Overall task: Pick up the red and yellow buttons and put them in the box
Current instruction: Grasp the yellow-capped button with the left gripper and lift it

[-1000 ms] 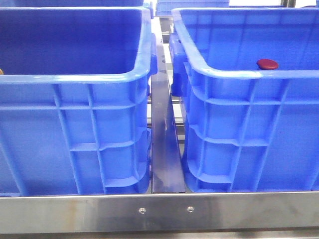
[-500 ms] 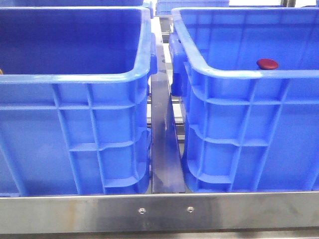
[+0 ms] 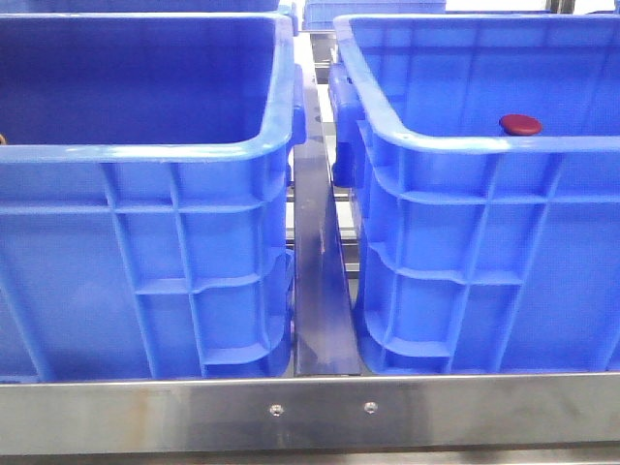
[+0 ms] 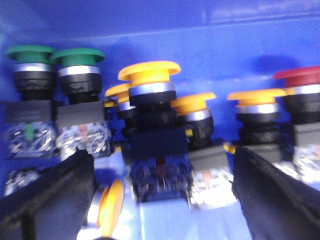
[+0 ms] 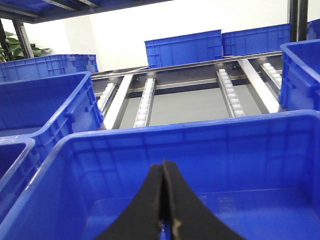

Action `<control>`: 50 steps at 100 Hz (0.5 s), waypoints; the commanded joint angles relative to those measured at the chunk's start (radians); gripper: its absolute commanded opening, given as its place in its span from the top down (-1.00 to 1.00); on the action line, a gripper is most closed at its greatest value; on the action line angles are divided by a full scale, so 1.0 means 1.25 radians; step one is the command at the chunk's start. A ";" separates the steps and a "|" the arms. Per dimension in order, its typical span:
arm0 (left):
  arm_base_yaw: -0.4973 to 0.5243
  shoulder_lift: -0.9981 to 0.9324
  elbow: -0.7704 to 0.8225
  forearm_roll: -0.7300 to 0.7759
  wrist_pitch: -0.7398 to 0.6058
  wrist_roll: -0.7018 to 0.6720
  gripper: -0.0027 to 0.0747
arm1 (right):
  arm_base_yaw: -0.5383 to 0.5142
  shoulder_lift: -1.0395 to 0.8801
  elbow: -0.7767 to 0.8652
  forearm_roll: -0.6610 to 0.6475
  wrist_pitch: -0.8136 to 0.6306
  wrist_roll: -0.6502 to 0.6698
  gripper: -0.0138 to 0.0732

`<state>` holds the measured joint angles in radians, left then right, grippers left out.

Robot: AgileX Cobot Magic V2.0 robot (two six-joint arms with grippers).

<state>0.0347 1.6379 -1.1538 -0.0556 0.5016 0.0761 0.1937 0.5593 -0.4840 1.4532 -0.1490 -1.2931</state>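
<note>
Bright-blue box (image 3: 465,242); dark-red button (image 3: 520,124); yellow buttons (image 4: 150,75); green buttons (image 4: 77,56); black hand (image 5: 163,227).

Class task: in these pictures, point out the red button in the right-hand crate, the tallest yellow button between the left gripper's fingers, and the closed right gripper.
red button (image 3: 520,124), front view, on its domed cap.
tallest yellow button (image 4: 149,71), left wrist view, on its cap.
right gripper (image 5: 163,172), right wrist view, where the fingertips meet.

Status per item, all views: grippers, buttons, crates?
left gripper: open, fingers either side of an upright yellow button
right gripper: shut, empty, over a blue crate
green buttons: two, upright
small yellow button: tipped on its side
red button: cap up inside right crate
left crate: contents hidden in front view
</note>
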 commanded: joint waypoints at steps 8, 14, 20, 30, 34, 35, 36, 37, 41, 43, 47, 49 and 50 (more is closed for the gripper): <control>0.002 -0.006 -0.026 -0.002 -0.054 -0.009 -0.45 | -0.005 -0.001 -0.021 -0.009 0.000 -0.005 0.88; 0.002 -0.002 -0.026 -0.002 -0.057 -0.009 -0.45 | -0.005 -0.001 -0.021 -0.009 0.000 -0.005 0.88; 0.002 -0.002 -0.026 -0.002 -0.063 -0.009 -0.41 | -0.005 -0.001 -0.021 -0.009 0.000 -0.005 0.88; 0.002 -0.002 -0.026 -0.002 -0.076 -0.009 -0.26 | -0.005 -0.001 -0.021 -0.009 0.000 -0.005 0.88; 0.002 -0.002 -0.026 -0.002 -0.080 -0.009 -0.18 | -0.005 -0.001 -0.021 -0.009 0.000 -0.005 0.88; 0.002 -0.002 -0.026 -0.002 -0.080 -0.009 -0.16 | -0.005 -0.001 -0.021 -0.009 0.000 -0.005 0.88; 0.002 -0.002 -0.026 -0.002 -0.080 -0.009 -0.13 | -0.005 -0.001 -0.021 -0.009 0.000 -0.005 0.88; 0.002 -0.002 -0.026 -0.002 -0.082 -0.009 -0.12 | -0.005 -0.001 -0.021 -0.009 0.000 -0.005 0.88; 0.002 -0.002 -0.026 -0.002 -0.084 -0.009 -0.03 | -0.005 -0.001 -0.021 -0.009 0.000 -0.005 0.88; 0.002 -0.001 -0.026 -0.002 -0.086 -0.009 0.01 | -0.005 -0.001 -0.021 -0.009 0.000 -0.005 0.88; 0.002 -0.001 -0.026 -0.002 -0.087 -0.009 0.09 | -0.005 -0.001 -0.021 -0.009 0.000 -0.005 0.88; 0.002 -0.001 -0.026 -0.002 -0.089 -0.009 0.12 | -0.005 -0.001 -0.021 -0.009 0.000 -0.005 0.88; 0.002 0.001 -0.026 -0.002 -0.089 -0.009 0.15 | -0.005 -0.001 -0.021 -0.009 0.000 -0.005 0.88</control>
<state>0.0347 1.6745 -1.1538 -0.0556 0.4497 0.0754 0.1937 0.5593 -0.4840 1.4532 -0.1490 -1.2931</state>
